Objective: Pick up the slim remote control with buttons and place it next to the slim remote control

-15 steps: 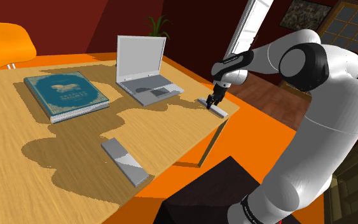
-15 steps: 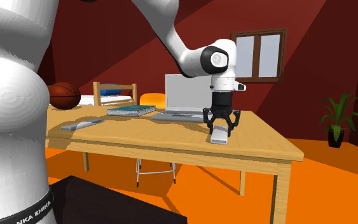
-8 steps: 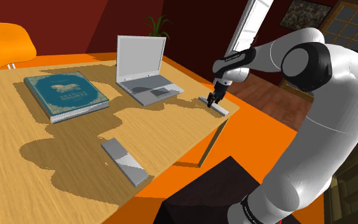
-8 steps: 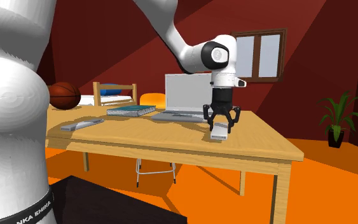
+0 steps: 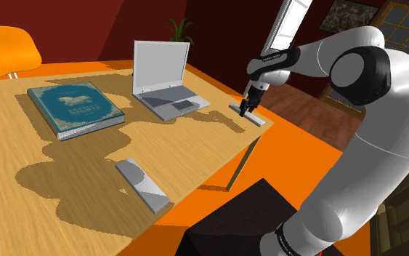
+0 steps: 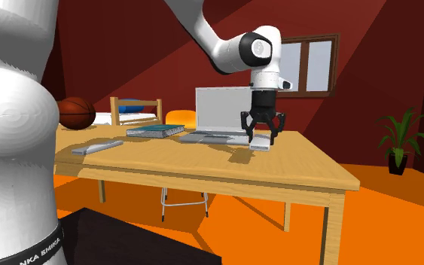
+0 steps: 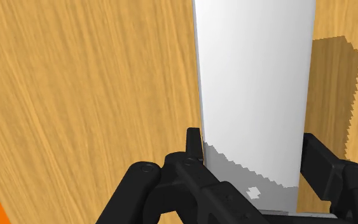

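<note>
Black two-finger gripper (image 5: 247,107) is clamped across the plain grey slim remote (image 5: 258,119), which hangs just above the wooden table's (image 5: 217,138) far corner. Second grey slim remote (image 5: 142,182) lies well apart, toward the shoulder view's lower left, long axes roughly parallel.

I have one remote (image 7: 254,76) clasped in my claw (image 5: 247,109) above a corner of the table (image 5: 195,145); the laptop (image 5: 163,73) sits near the claw, the book (image 5: 75,109) beyond it, the other remote (image 5: 143,184) well apart.

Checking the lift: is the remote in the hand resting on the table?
No: the remote hangs clamped in the hand, clear of the table, with its shadow cast on the wood below.
</note>
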Tool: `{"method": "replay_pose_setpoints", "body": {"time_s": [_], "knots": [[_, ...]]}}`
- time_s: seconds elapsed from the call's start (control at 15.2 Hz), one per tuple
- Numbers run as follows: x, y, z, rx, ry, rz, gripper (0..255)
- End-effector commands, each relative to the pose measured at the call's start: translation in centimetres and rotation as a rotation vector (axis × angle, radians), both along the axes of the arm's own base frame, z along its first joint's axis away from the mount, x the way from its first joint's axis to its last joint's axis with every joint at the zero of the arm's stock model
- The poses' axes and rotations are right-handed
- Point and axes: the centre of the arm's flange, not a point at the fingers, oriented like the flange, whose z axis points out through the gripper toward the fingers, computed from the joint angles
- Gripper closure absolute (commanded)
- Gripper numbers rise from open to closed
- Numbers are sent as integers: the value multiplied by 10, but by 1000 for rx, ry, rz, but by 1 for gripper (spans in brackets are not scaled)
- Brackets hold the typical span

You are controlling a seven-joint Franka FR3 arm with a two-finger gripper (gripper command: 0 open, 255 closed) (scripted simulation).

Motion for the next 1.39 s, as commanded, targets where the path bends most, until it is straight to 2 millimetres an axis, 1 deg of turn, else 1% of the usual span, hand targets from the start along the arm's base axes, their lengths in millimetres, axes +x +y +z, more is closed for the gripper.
{"method": "replay_pose_setpoints", "body": {"time_s": [0.0, 0.26, 1.32], "knots": [[0, 0, 12, 0, 0, 0, 255], [0, 0, 32, 0, 0, 0, 255], [10, 211, 33, 0, 0, 0, 255]]}}
